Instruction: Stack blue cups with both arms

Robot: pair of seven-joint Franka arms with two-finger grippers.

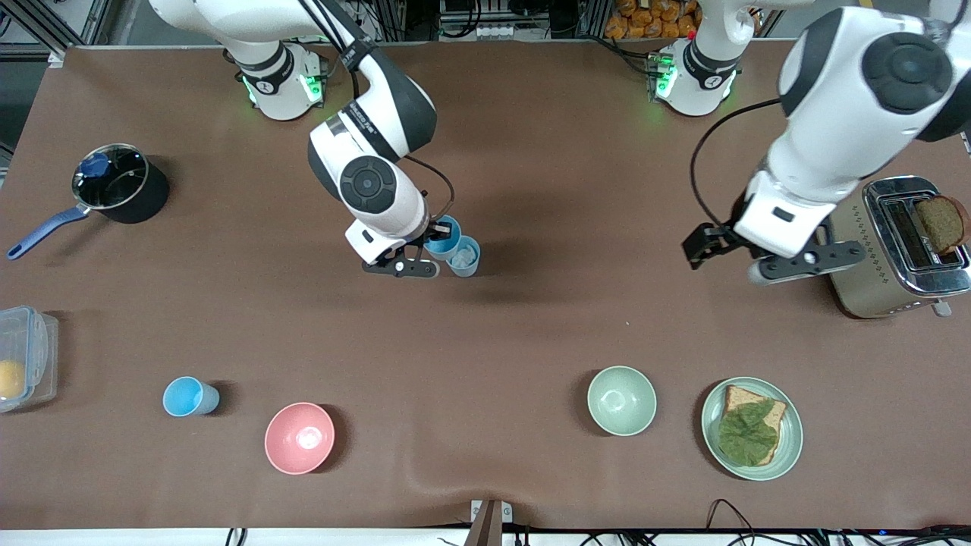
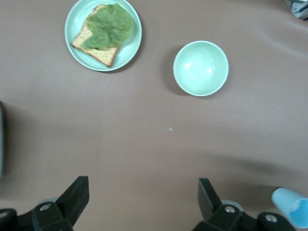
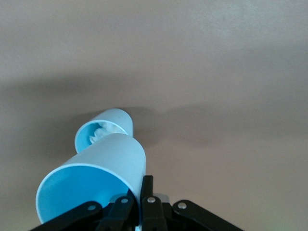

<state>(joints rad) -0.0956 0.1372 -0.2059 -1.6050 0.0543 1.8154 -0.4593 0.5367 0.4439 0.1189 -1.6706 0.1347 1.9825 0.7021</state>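
The main risk is at the right gripper (image 1: pixel 425 254). It is clamped on the rim of a blue cup (image 1: pixel 442 236), and this held cup is tilted and just beside a second blue cup (image 1: pixel 463 256) that stands on the table with something pale and crumpled inside. If the held cup comes down while tilted or a little off centre, I think its bottom edge can strike the rim of the standing cup and push it over or make it slide away, because such a light tumbler has little weight to resist. The pale thing inside may also stop the cups from nesting fully. In the right wrist view the held cup (image 3: pixel 94 180) is close against the fingers, with the standing cup (image 3: pixel 103 127) just past it.

A third blue cup (image 1: pixel 190 396) stands alone, nearer to the front camera, toward the right arm's end of the table, beside the pink bowl (image 1: pixel 299 437).

The left gripper (image 1: pixel 758 254) is moving with its fingers spread apart and empty, in the air beside the toaster (image 1: pixel 903 250), well apart from all cups.
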